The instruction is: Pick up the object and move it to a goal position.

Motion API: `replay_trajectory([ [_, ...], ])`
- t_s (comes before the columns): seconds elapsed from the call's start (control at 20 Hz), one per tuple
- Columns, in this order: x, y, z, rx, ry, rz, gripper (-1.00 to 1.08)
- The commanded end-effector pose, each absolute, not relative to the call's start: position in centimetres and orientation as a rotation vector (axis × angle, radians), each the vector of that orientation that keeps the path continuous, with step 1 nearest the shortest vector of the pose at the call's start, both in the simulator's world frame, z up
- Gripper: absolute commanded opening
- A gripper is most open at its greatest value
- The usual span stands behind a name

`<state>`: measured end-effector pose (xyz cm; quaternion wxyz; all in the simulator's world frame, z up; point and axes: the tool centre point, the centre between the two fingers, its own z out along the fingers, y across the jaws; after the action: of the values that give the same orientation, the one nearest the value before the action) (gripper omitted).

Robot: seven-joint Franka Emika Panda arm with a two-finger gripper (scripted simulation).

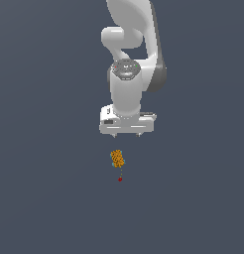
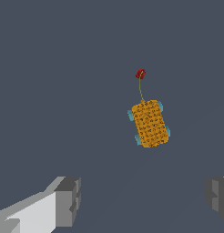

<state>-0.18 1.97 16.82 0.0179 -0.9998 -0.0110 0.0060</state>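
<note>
The grey tabletop (image 1: 44,198) fills both views. The white arm (image 1: 128,74) is seen in the exterior view reaching down from the top of the frame, ending in the end effector (image 1: 126,134), whose two short fingertips point downward. In the wrist view the fingers (image 2: 68,200) are seen spread wide apart, with nothing between them.

The object (image 1: 117,158) — a small orange knobbly block with teal flecks at its corners — is seen lying on the tabletop, apart from the end effector and untouched by it. In the exterior view it is placed just below the fingertips and slightly toward the exterior view's left of their midpoint. A thin line is seen running from the object to a red dot (image 1: 120,179), which lies on the side away from the end effector.
</note>
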Motion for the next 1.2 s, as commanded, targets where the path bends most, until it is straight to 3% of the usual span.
replay_trajectory([
  [0.0,-0.2,2.0,16.8,-3.106,-0.034,0.019,1.00],
  [0.5,-0.6,4.2,16.9,-3.110,-0.173,0.023,1.00],
  [1.15,1.3,2.9,14.6,-3.111,-0.245,0.016,1.00],
])
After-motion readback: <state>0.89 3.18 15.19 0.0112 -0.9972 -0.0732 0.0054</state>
